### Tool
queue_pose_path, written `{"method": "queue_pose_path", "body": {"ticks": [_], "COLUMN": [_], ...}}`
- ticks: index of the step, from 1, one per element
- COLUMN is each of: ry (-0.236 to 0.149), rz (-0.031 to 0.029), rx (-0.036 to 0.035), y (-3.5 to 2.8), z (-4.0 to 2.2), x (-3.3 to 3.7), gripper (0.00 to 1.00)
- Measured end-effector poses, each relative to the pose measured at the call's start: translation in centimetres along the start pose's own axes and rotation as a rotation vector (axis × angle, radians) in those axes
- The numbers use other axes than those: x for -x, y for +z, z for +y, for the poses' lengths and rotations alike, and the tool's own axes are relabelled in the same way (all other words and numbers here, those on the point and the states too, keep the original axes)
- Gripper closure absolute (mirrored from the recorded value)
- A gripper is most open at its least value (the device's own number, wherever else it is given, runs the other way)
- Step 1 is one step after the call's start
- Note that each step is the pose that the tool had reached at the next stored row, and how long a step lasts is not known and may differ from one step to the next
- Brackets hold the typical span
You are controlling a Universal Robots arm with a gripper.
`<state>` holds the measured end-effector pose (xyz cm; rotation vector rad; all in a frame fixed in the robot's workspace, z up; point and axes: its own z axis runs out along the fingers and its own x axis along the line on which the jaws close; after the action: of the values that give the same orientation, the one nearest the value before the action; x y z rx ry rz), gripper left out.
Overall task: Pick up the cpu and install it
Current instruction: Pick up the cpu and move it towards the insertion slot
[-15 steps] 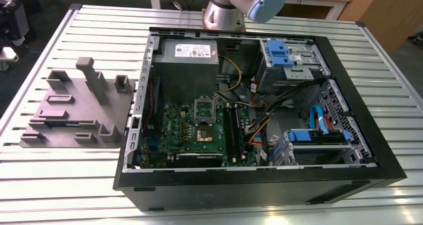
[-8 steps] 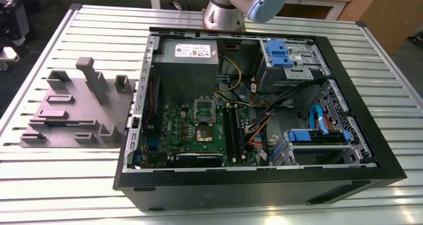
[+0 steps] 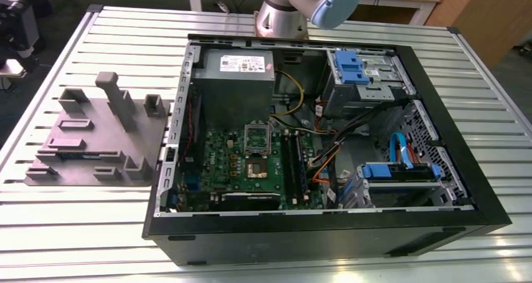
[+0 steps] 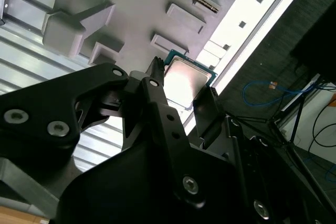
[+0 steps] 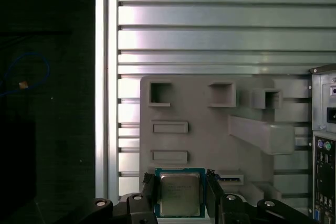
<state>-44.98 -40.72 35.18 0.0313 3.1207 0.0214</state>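
Note:
The cpu (image 5: 179,193) is a flat square chip with a silvery metal top and a green edge. It sits between the two black fingers of my gripper (image 5: 180,184), which press on its opposite edges. In the second wrist view the cpu (image 4: 185,82) is likewise clamped in the gripper (image 4: 184,86). Chip and gripper hang well above the grey fixture plate (image 5: 199,129), over its edge near the table rim. In the exterior view the motherboard's socket (image 3: 256,166) lies open inside the computer case (image 3: 332,227), its silver frame (image 3: 256,135) flipped up.
The grey fixture plate (image 3: 99,139) with raised blocks lies on the slatted metal table (image 3: 83,233) at the exterior view's left of the case. Inside the case are a power supply (image 3: 237,65), blue drive bays (image 3: 359,68), cables and memory slots (image 3: 295,158). The arm's base (image 3: 283,15) stands behind the case.

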Motion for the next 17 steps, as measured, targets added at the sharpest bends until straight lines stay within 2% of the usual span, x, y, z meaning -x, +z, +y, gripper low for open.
{"method": "queue_pose_path", "body": {"ticks": [17], "ry": [0.0], "rz": [0.0], "rx": [0.0], "y": [0.01], "z": [0.0], "x": [0.28], "gripper": [0.53]}}
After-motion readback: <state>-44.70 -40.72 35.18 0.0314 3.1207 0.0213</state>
